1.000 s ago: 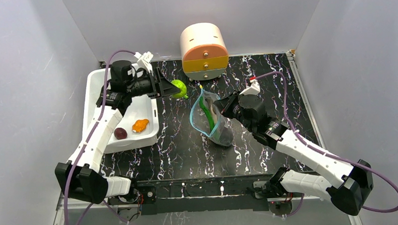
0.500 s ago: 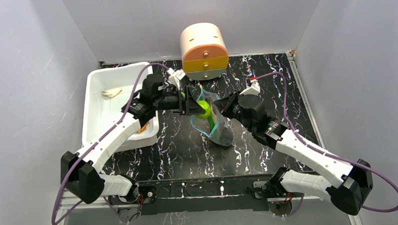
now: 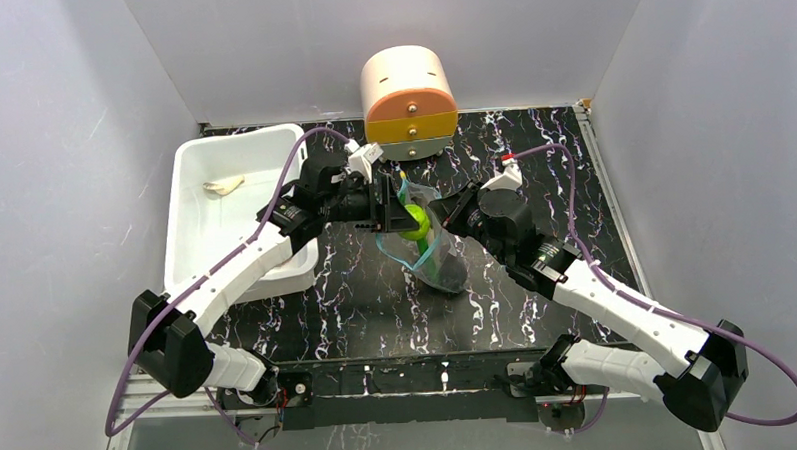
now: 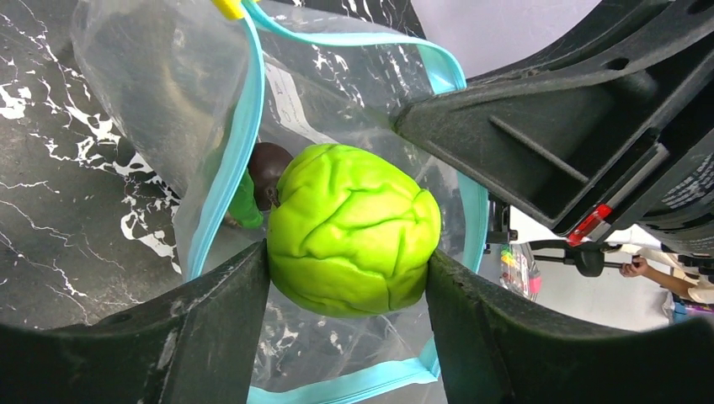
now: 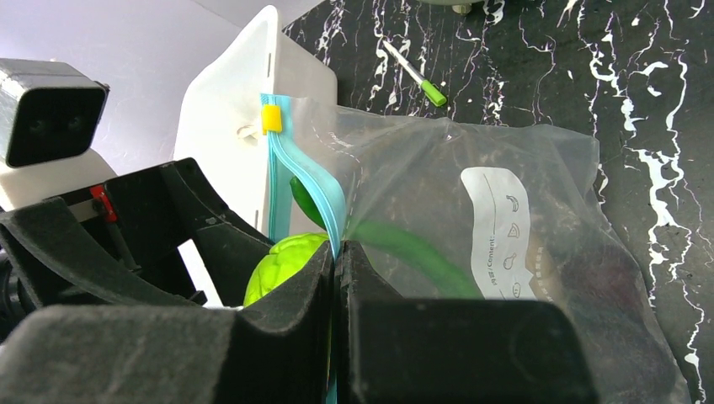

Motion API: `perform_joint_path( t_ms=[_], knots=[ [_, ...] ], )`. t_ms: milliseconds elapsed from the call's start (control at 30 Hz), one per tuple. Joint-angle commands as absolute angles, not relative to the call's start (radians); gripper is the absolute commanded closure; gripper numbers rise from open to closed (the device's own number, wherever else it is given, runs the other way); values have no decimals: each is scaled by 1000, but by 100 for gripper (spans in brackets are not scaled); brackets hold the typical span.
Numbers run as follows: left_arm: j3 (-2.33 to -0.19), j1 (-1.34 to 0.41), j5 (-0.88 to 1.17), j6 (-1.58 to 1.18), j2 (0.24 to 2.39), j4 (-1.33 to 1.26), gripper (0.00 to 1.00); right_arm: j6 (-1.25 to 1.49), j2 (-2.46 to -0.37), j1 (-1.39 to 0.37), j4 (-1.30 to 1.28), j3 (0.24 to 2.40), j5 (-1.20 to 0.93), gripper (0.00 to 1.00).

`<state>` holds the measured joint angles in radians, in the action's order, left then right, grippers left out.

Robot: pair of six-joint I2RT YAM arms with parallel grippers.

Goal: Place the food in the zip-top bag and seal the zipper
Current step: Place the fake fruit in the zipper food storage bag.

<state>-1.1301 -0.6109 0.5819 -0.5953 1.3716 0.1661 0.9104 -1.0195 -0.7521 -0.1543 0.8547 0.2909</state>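
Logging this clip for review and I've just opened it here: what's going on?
The right tool is shut on the teal mouth edge of the zip-top bag, holding it open. The left tool grips the lime-green fruit right at the bag's opening and has not yet released it. A green pepper already lies inside. The zipper is unsealed.
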Motion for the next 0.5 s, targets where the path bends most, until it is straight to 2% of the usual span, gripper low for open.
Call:
perform_joint_path(
  t_ms=[0,133,467],
  knots=[
    [-1196,-617,576,-582,1384,184,34,887,-988,-754,-84,874,310,100],
    [-1192,-617,547,-575,1377,190,27,885,-981,-754,-81,856,308,100],
    [-1259,-617,443,-505,1345,292,25,863,-944,-754,-84,838,324,100]
  ],
)
